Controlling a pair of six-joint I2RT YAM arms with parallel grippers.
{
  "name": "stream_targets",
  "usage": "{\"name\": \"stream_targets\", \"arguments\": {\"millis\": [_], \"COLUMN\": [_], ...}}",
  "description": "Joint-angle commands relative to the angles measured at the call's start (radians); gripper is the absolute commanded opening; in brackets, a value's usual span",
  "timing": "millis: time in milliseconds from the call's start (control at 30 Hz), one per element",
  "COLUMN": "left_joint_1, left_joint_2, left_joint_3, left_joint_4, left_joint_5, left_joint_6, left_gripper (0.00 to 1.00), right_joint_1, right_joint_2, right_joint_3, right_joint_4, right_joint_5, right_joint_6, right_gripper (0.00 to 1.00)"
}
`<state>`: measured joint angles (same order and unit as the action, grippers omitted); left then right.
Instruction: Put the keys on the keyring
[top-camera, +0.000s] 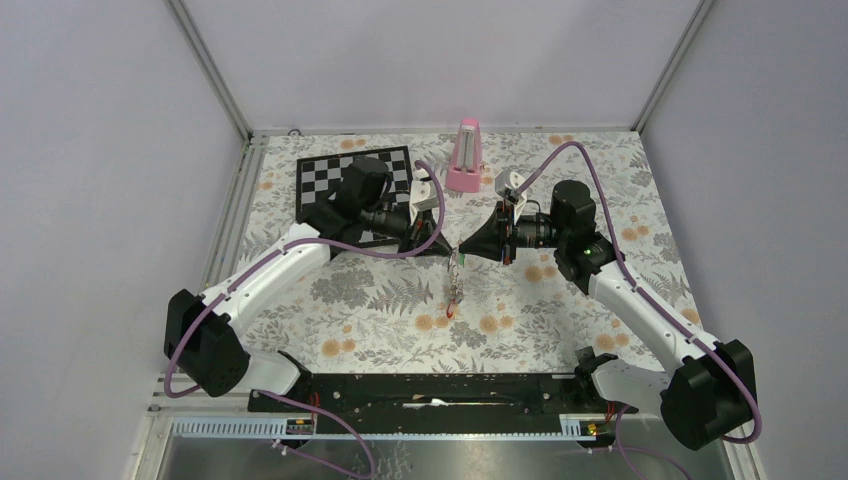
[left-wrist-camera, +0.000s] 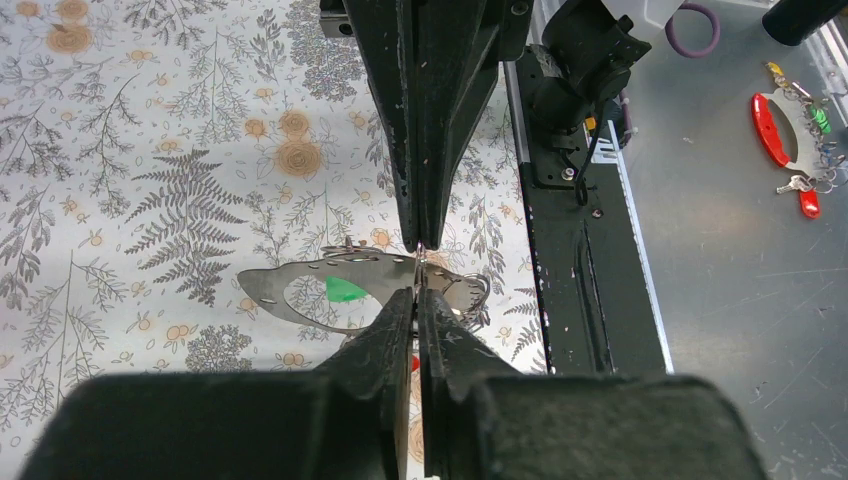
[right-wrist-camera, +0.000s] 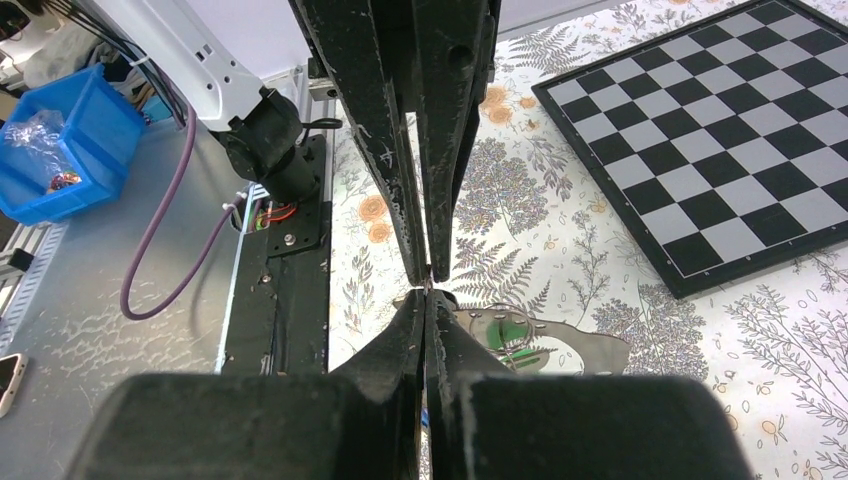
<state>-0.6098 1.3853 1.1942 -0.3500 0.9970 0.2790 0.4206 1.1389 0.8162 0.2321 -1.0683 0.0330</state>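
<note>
Keyring (top-camera: 455, 282) hangs pinched between left tool (top-camera: 448, 250) and right tool (top-camera: 463, 251).

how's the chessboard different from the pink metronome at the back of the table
The chessboard lies flat; the metronome stands upright. The chessboard is black-and-white checks; the metronome is plain pink. The chessboard is a wide square, partly hidden by the left arm; the metronome is narrow, tapering and in full view. Both sit at the far side of the floral table.

Chessboard (top-camera: 325, 180) and pink metronome (top-camera: 465, 155) on floral cloth (top-camera: 380, 310)
</note>
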Motion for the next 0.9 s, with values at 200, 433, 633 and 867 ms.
{"name": "stream_targets", "arguments": {"millis": [200, 433, 633, 867], "left_joint_1": [0.002, 0.001, 0.002, 0.002], "left_joint_2": [0.023, 0.057, 0.088, 0.063], "left_joint_3": [0.010, -0.012, 0.003, 0.024], "left_joint_4": [0.001, 0.052, 0.087, 0.041], "left_joint_5": [0.058, 0.077, 0.090, 0.073], "left_joint_6": [-0.013, -0.084, -0.135, -0.061], "left_gripper": [0.00, 0.00, 0.10, 0.31], "right_joint_1": [-0.009, -0.010, -0.009, -0.011], "right_joint_2": [-0.011, -0.010, -0.011, -0.020], "right_joint_3": [0.022, 0.021, 0.002, -0.010], "right_joint_4": [0.071, 0.078, 0.109, 0.062], "right_joint_5": [-0.019, -0.016, -0.018, 0.002], "right_joint_6": [0.006, 0.003, 0.023, -0.028], "right_gripper": [0.00, 0.00, 0.00, 0.00]}}
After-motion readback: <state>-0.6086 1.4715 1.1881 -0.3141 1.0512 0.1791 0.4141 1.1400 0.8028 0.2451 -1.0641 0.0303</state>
